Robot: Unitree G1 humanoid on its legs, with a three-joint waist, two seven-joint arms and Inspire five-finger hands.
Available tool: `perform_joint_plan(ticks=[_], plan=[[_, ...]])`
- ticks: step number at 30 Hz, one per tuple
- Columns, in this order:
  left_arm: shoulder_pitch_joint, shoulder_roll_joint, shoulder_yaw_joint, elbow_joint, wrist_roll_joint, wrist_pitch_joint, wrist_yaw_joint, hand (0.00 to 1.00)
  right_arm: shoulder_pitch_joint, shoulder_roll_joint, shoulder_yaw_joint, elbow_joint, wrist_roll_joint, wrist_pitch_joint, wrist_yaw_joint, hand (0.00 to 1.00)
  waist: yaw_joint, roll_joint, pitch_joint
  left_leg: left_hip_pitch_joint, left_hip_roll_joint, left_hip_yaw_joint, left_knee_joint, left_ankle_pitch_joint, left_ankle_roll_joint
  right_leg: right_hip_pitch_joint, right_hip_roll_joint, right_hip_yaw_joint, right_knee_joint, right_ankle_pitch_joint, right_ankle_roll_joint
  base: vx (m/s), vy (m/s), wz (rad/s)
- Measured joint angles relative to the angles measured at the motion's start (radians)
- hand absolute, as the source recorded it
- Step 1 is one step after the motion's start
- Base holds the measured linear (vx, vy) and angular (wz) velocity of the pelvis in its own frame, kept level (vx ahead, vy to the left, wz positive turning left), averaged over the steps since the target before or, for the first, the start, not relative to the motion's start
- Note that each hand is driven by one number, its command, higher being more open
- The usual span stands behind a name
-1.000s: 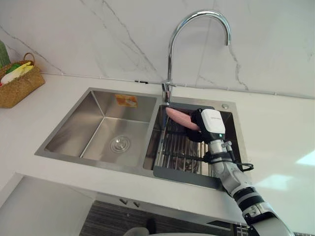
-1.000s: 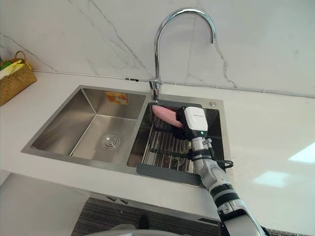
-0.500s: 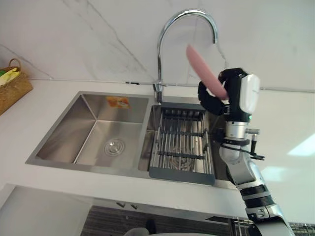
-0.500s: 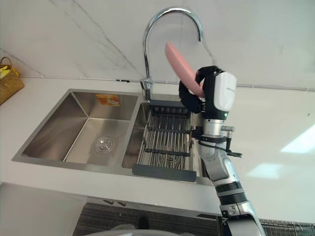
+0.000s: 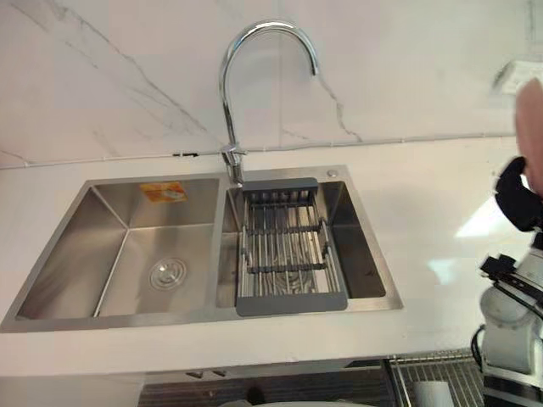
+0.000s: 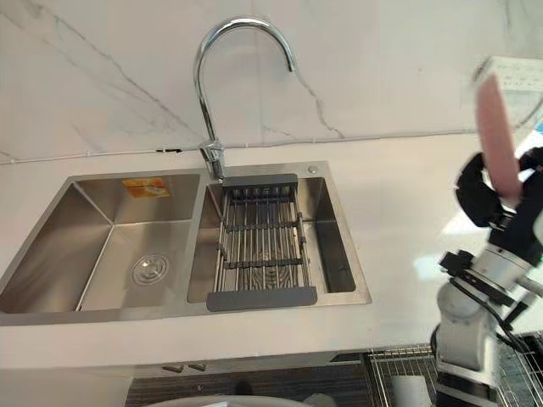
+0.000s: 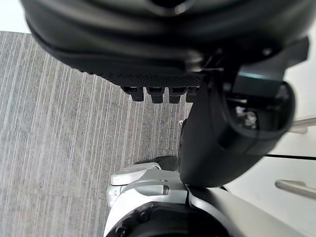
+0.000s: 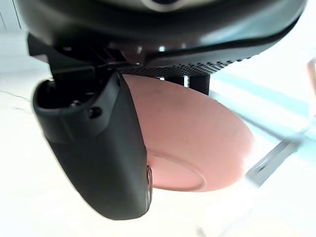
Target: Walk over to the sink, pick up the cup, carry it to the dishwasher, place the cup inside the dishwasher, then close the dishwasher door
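A flat pink plate (image 6: 496, 140) stands on edge in my right hand (image 6: 479, 199), over the white counter to the right of the sink (image 5: 204, 318). In the right wrist view the thumb (image 8: 98, 158) and the fingers pinch the plate (image 8: 197, 143) between them. It is a shallow round dish rather than a cup. My left hand (image 7: 158, 74) hangs over a grey striped floor with relaxed fingers and holds nothing.
The steel double sink has a tall curved tap (image 5: 229, 93) and a grey drain rack (image 5: 284, 254) lying in its right basin. A wire rack (image 6: 399, 373) with a white round thing in it shows below the counter's front edge at the lower right.
My right hand lifted the pink plate out of the sink's drain rack and carried it up and to the right, past the sink. The camera has swung right.
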Motion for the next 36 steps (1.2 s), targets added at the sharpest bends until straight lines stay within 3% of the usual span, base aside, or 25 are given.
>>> perform_joint_plan(ticks=[4, 5, 7, 9, 11, 13, 15, 16, 17, 19, 20, 22, 23, 25, 26, 27, 29, 36], plan=[[-0.002, 0.014, 0.001, -0.003, -0.001, 0.015, 0.000, 1.00, 0.054, 0.005, -0.056, 0.087, -0.004, 0.020, -0.089, 0.00, -0.011, -0.027, -0.004, -0.046, -0.007, 0.042, 0.000, 0.002, 0.012, -0.081, -0.009, 0.053, 0.026, 0.000, -0.001, -0.09, 0.066, -0.33], [-0.004, 0.029, 0.008, -0.005, -0.013, 0.024, 0.001, 1.00, 0.066, 0.018, -0.063, 0.138, -0.003, 0.032, -0.139, 0.00, -0.027, -0.046, 0.002, -0.065, -0.007, 0.068, 0.000, 0.008, 0.011, -0.119, -0.009, 0.062, 0.019, -0.006, -0.008, -0.11, 0.041, -0.34], [-0.008, 0.040, 0.022, -0.004, -0.038, 0.035, 0.002, 1.00, 0.077, 0.043, -0.080, 0.183, -0.001, 0.038, -0.182, 0.00, -0.028, -0.059, 0.007, -0.078, -0.003, 0.113, 0.006, 0.025, 0.002, -0.137, -0.008, 0.056, -0.001, -0.008, -0.004, -0.07, 0.040, -0.52], [-0.002, 0.043, 0.042, -0.009, -0.081, 0.051, 0.014, 1.00, 0.089, 0.087, -0.101, 0.211, 0.010, 0.040, -0.223, 0.00, -0.025, -0.069, 0.008, -0.087, 0.017, 0.170, 0.007, 0.023, 0.006, -0.140, -0.019, -0.021, -0.041, -0.015, -0.017, -0.01, 0.042, -0.92], [0.012, 0.043, 0.094, -0.021, -0.155, 0.065, 0.053, 1.00, 0.082, 0.123, -0.092, 0.239, 0.018, 0.018, -0.251, 0.00, -0.018, -0.073, 0.012, -0.101, 0.082, 0.293, 0.001, 0.002, 0.038, -0.162, -0.057, -0.248, -0.013, -0.032, -0.119, -0.05, 0.030, -1.60], [0.018, 0.062, 0.111, -0.020, -0.178, 0.069, 0.086, 1.00, 0.079, 0.128, -0.093, 0.289, 0.019, -0.013, -0.278, 0.00, -0.019, -0.093, 0.022, -0.107, 0.117, 0.364, 0.002, -0.002, 0.035, -0.195, -0.100, -0.337, 0.104, -0.013, -0.141, -0.07, 0.023, -1.40], [0.019, 0.087, 0.114, -0.015, -0.185, 0.073, 0.110, 1.00, 0.089, 0.130, -0.104, 0.370, 0.019, -0.035, -0.315, 0.00, -0.031, -0.111, 0.021, -0.115, 0.145, 0.395, 0.013, -0.004, 0.029, -0.191, -0.138, -0.355, 0.197, 0.008, -0.143, -0.03, -0.044, -0.73], [0.018, 0.093, 0.126, -0.015, -0.187, 0.073, 0.118, 1.00, 0.094, 0.136, -0.122, 0.432, 0.020, -0.054, -0.332, 0.00, -0.037, -0.121, 0.017, -0.124, 0.159, 0.400, 0.034, -0.008, 0.023, -0.163, -0.153, -0.354, 0.234, 0.067, -0.140, 0.05, -0.151, -0.21], [0.019, 0.103, 0.132, -0.014, -0.187, 0.072, 0.124, 1.00, 0.101, 0.149, -0.135, 0.488, 0.020, -0.072, -0.342, 0.00, -0.038, -0.138, 0.006, -0.136, 0.163, 0.401, 0.065, -0.011, 0.018, -0.133, -0.166, -0.329, 0.234, 0.151, -0.113, 0.06, -0.159, -0.10], [0.009, 0.098, 0.145, -0.010, -0.188, 0.071, 0.127, 1.00, 0.100, 0.157, -0.124, 0.560, 0.021, -0.087, -0.346, 0.00, -0.031, -0.136, 0.004, -0.161, 0.179, 0.410, 0.116, -0.010, 0.014, -0.120, -0.128, -0.304, 0.157, 0.167, -0.089, 0.04, -0.150, -0.08], [0.007, 0.094, 0.146, -0.008, -0.195, 0.063, 0.128, 1.00, 0.100, 0.171, -0.106, 0.585, 0.021, -0.090, -0.349, 0.00, -0.016, -0.130, 0.000, -0.175, 0.200, 0.422, 0.138, -0.017, 0.022, -0.073, -0.084, -0.282, 0.039, 0.175, -0.048, 0.01, -0.135, -0.14], [0.006, 0.096, 0.160, 0.005, -0.200, 0.039, 0.131, 1.00, 0.083, 0.200, -0.071, 0.597, 0.018, -0.104, -0.351, 0.00, -0.012, -0.143, 0.000, -0.193, 0.204, 0.431, 0.177, -0.031, 0.015, -0.055, -0.087, -0.266, 0.047, 0.094, -0.023, 0.01, -0.121, -0.16], [0.006, 0.095, 0.166, 0.006, -0.223, 0.028, 0.132, 1.00, 0.076, 0.212, -0.043, 0.599, 0.016, -0.115, -0.351, 0.00, 0.005, -0.152, -0.003, -0.201, 0.214, 0.455, 0.211, -0.043, 0.010, -0.039, -0.080, -0.264, 0.008, 0.092, -0.019, -0.01, -0.185, -0.62], [0.012, 0.076, 0.197, 0.005, -0.281, 0.008, 0.136, 1.00, 0.030, 0.215, 0.037, 0.595, 0.000, -0.150, -0.347, 0.00, 0.051, -0.157, -0.001, -0.211, 0.268, 0.520, 0.326, -0.092, -0.018, 0.010, -0.034, -0.254, -0.159, 0.093, 0.017, -0.09, -0.257, -0.99], [0.014, 0.073, 0.201, 0.005, -0.289, 0.002, 0.138, 1.00, 0.028, 0.215, 0.054, 0.591, -0.004, -0.160, -0.344, 0.00, 0.057, -0.158, -0.001, -0.215, 0.277, 0.529, 0.353, -0.102, -0.023, 0.021, -0.029, -0.250, -0.192, 0.084, 0.038, -0.14, -0.269, -0.62], [0.013, 0.058, 0.200, 0.007, -0.295, -0.009, 0.146, 1.00, 0.030, 0.212, 0.068, 0.587, -0.005, -0.171, -0.333, 0.00, 0.057, -0.140, 0.003, -0.227, 0.307, 0.530, 0.388, -0.111, -0.030, 0.029, -0.005, -0.247, -0.221, 0.090, 0.049, -0.15, -0.215, -0.27], [0.028, 0.018, 0.197, 0.003, -0.295, -0.021, 0.148, 1.00, 0.060, 0.212, 0.071, 0.587, -0.005, -0.173, -0.318, 0.00, 0.056, -0.110, -0.001, -0.219, 0.318, 0.530, 0.370, -0.087, -0.035, 0.027, 0.010, -0.240, -0.217, 0.083, 0.036, -0.13, -0.133, -0.11], [0.047, -0.032, 0.196, -0.030, -0.303, -0.034, 0.149, 1.00, 0.089, 0.210, 0.147, 0.548, -0.033, -0.172, -0.216, 0.00, 0.044, -0.088, 0.039, -0.175, 0.252, 0.518, 0.209, 0.021, -0.025, 0.018, 0.005, -0.257, -0.189, 0.076, 0.020, -0.07, 0.003, 0.09]])
